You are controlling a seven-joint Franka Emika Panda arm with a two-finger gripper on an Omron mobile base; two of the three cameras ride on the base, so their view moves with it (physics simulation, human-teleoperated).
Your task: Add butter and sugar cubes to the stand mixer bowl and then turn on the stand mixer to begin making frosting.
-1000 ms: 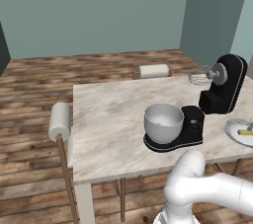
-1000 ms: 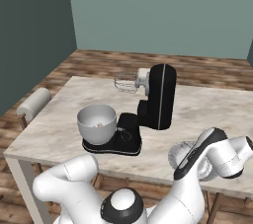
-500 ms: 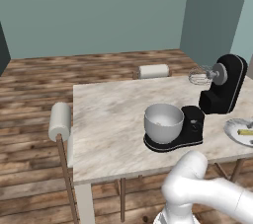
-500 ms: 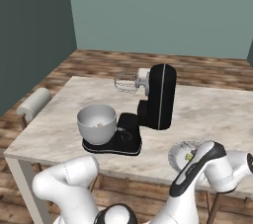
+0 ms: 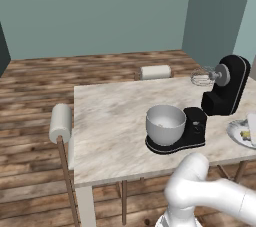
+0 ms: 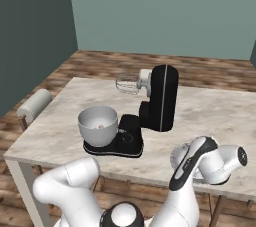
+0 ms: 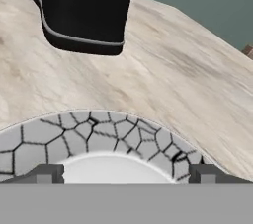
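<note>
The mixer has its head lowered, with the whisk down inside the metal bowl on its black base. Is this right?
Not quite. The mixer has its head raised: in the right base view the whisk hangs in the air above and beside the metal bowl, not inside it. The bowl does sit on the black base.

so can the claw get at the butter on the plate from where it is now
Probably yes: the open claw hangs just over the plate, nothing between them. The butter lies on that plate beside the stand mixer.
</note>
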